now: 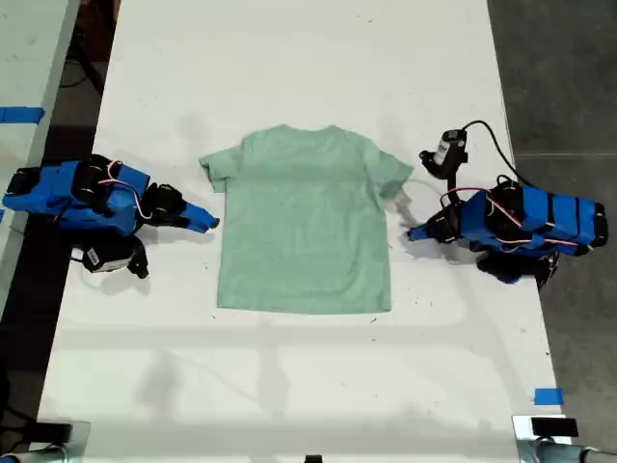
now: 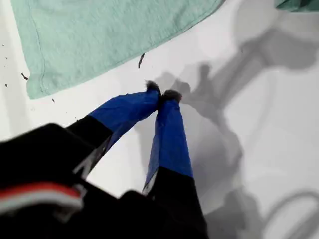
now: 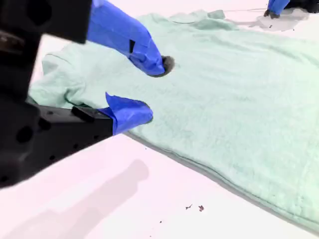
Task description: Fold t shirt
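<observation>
A mint t shirt (image 1: 304, 222) lies flat on the white desk (image 1: 289, 386), long axis running collar to hem, between my first tool (image 2: 162, 93), pinched closed just off its side edge, and my second tool (image 3: 149, 89), parted beside the sleeve.

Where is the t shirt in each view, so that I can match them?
Exterior view: the t shirt lies flat in the centre, between the arms.
First wrist view: its hem corner, just beyond my shut first gripper.
Second wrist view: the t shirt fills most of it, under my open second gripper.
Shared landmark: my first gripper, on the exterior view's right, far across the shirt in the second wrist view.
</observation>
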Robot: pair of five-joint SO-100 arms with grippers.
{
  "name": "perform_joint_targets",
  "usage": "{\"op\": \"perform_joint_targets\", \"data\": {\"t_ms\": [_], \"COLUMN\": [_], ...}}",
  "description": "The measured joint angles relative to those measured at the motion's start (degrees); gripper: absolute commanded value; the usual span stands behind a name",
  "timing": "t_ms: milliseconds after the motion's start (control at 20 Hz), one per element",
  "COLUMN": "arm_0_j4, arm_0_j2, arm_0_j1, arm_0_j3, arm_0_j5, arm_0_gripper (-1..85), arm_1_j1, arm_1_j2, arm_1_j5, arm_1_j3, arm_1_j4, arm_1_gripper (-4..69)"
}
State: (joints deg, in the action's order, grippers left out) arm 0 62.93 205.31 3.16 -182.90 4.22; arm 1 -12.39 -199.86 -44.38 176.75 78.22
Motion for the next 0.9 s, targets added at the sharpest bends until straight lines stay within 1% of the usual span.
{"op": "perform_joint_targets", "data": {"t_ms": [550, 700, 800, 850, 900], "arm_0_j4": [0.00, 0.00, 0.00, 0.00, 0.00], "arm_0_j2": [0.00, 0.00, 0.00, 0.00, 0.00], "arm_0_j1": [0.00, 0.00, 0.00, 0.00, 0.00], "arm_0_j3": [0.00, 0.00, 0.00, 0.00, 0.00], "arm_0_j5": [0.00, 0.00, 0.00, 0.00, 0.00], "arm_0_gripper": [11.5, 11.5, 11.5, 11.5, 11.5], "arm_1_j1": [0.00, 0.00, -0.26, -0.35, -0.35], "arm_1_j2": [0.00, 0.00, 0.00, 0.00, 0.00], "arm_1_j5": [0.00, 1.32, 4.66, 8.96, 15.29], "arm_1_j3": [0.00, 0.00, 0.00, 0.00, 0.00], "arm_1_j4": [0.00, 0.00, 0.00, 0.00, 0.00], "arm_1_gripper": [2.4, 2.4, 2.4, 2.7, 3.3]}}
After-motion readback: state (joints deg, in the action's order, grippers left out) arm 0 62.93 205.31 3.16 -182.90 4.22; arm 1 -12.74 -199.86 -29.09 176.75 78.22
